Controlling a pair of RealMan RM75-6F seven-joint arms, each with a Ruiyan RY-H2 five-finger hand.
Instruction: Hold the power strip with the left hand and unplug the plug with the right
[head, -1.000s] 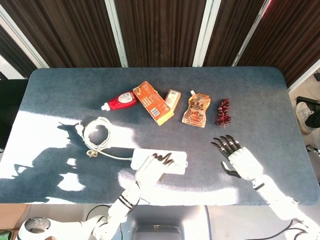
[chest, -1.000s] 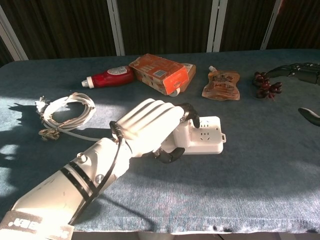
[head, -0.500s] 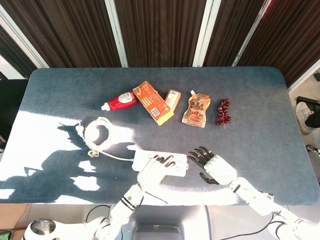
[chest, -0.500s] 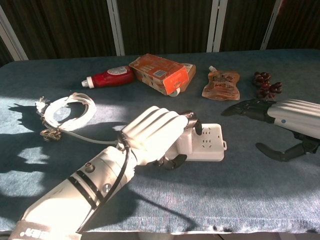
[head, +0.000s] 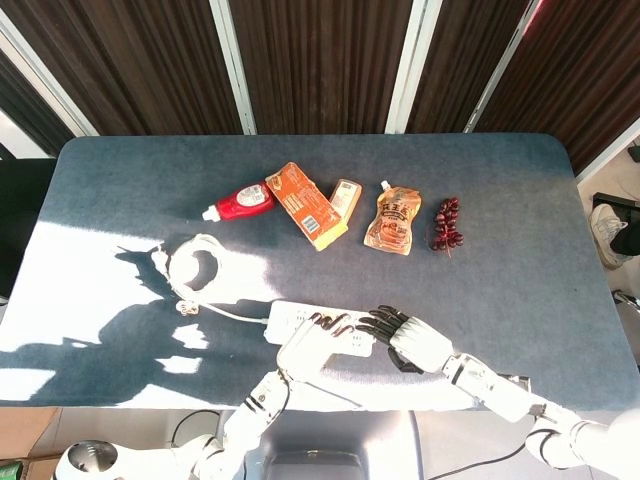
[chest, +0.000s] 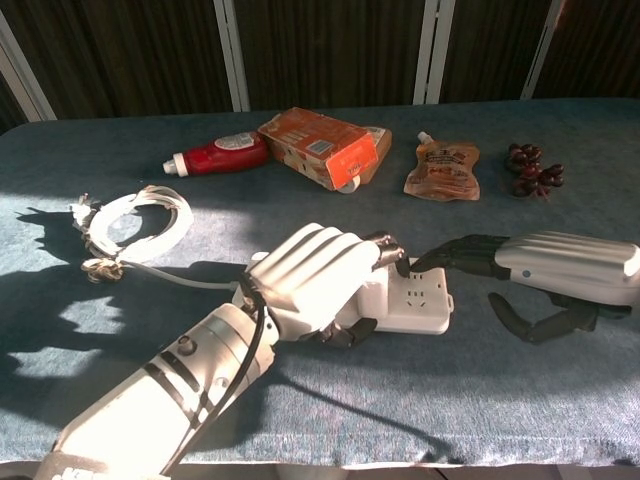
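Fingers (chest: 375, 246) atop power strip (chest: 420, 300)

Table: we see a wide table (head: 500, 180) with rounded corners, covered in blue-grey, carpet-like fabric.
Wall: behind it we find dark brown panels (head: 320, 60) split by pale slanted metal strips (head: 232, 65).
Light: we note hard sunlight falling across the near left part of the table (head: 90, 265), with sharp dark shadows cutting through it.
Floor: at the right edge we glimpse pale floor (head: 625, 190).
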